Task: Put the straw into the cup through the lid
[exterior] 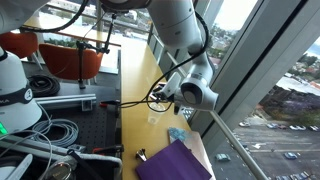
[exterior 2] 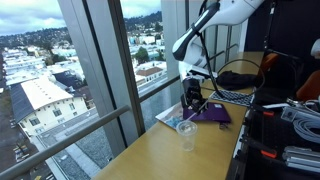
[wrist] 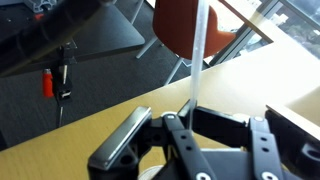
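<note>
My gripper (wrist: 190,112) is shut on a thin white straw (wrist: 198,50), which stands upright out of the jaws in the wrist view. In both exterior views the gripper (exterior: 163,96) (exterior 2: 192,96) hangs above the wooden table. A clear plastic cup with a lid (exterior 2: 186,135) stands on the table just below and in front of the gripper. In an exterior view the cup (exterior: 155,118) shows only faintly. The straw shows as a thin white line in the second exterior view.
A flat, stiff purple object (exterior 2: 210,113) (exterior: 176,160) lies on the table beside the cup, with a small pale blue item (exterior: 177,133) at its edge. A large window (exterior 2: 90,90) runs along one table side. Cables and equipment (exterior: 45,140) crowd the other side. An orange chair (wrist: 190,28) stands beyond the table.
</note>
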Robot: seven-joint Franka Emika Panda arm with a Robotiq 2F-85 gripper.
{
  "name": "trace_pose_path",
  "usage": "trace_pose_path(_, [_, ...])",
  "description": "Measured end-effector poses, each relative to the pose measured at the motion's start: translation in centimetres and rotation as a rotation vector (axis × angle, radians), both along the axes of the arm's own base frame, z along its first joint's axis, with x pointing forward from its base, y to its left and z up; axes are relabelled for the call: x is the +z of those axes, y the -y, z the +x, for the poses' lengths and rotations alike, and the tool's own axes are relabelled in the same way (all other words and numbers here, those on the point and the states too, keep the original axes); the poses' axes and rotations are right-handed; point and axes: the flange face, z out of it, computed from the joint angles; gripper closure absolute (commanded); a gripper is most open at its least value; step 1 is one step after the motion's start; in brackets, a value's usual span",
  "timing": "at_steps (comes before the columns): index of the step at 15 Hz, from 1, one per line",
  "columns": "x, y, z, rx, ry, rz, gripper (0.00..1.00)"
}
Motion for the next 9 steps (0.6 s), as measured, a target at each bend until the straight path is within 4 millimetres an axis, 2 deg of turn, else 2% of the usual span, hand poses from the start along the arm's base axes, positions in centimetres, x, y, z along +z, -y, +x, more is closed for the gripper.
trace_pose_path(9, [-3.0,0.6,1.3,-0.064,-0.014,0.048,1.00])
